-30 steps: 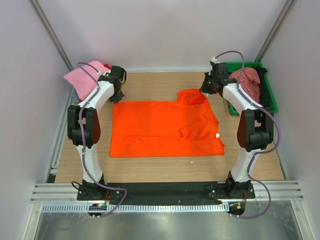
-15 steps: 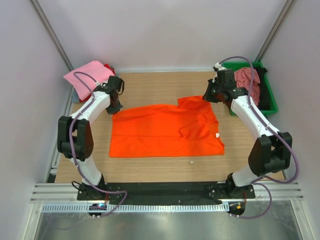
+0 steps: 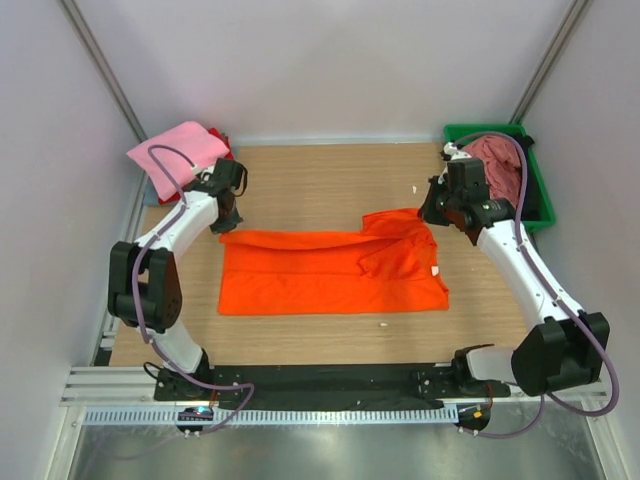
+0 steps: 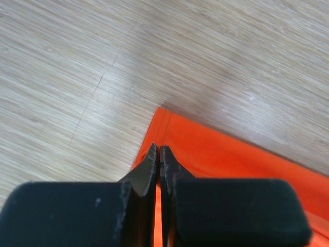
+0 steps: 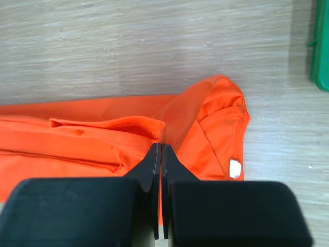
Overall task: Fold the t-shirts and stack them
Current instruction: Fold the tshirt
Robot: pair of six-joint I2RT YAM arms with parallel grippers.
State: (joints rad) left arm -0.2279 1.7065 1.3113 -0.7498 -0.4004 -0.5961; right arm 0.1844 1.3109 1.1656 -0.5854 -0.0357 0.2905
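The bright orange t-shirt (image 3: 330,275) lies spread across the middle of the wooden table, its far edge lifted and drawn toward the near side. My left gripper (image 3: 229,226) is shut on the shirt's far left corner (image 4: 169,128), with orange cloth showing between the fingers (image 4: 146,170). My right gripper (image 3: 433,212) is shut on the far right edge of the orange t-shirt (image 5: 77,139), next to the folded sleeve with its white label (image 5: 235,168). A light pink t-shirt (image 3: 175,150) lies folded at the back left, with red cloth (image 3: 219,135) under it.
A green tray (image 3: 540,195) stands at the back right and holds a crumpled dusty rose shirt (image 3: 497,155); its corner (image 5: 321,51) shows in the right wrist view. White walls close in the table on three sides. Bare wood lies behind the orange shirt.
Both grippers have moved toward the near side, carrying the orange shirt's far edge with them. The shirt now spans less depth on the table.
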